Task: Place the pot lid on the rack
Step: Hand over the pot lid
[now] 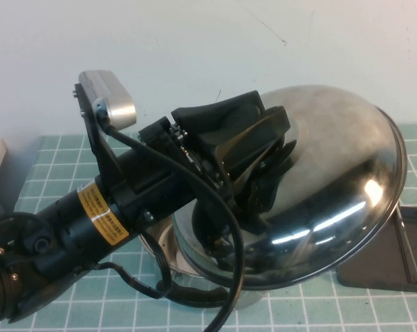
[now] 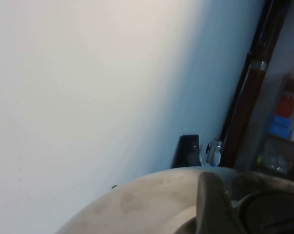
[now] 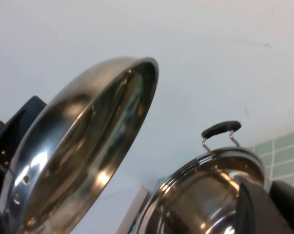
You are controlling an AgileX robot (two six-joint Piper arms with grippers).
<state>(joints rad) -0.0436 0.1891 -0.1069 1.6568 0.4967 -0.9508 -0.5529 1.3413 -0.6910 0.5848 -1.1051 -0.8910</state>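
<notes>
your left gripper (image 1: 263, 173) is clamping the knob of the pot lid (image 1: 332, 187), holding it lifted and tilted on edge above the pot (image 1: 194, 249). the rack (image 1: 402, 249) is lying to the lid's right, low on the table. your right gripper (image 3: 268, 204) is moving beside the pot; it is nearly closed.

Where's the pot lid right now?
The pot lid is in the air, tilted on edge above the open pot, held at its centre by the left gripper, with the rack to its right on the table.
</notes>
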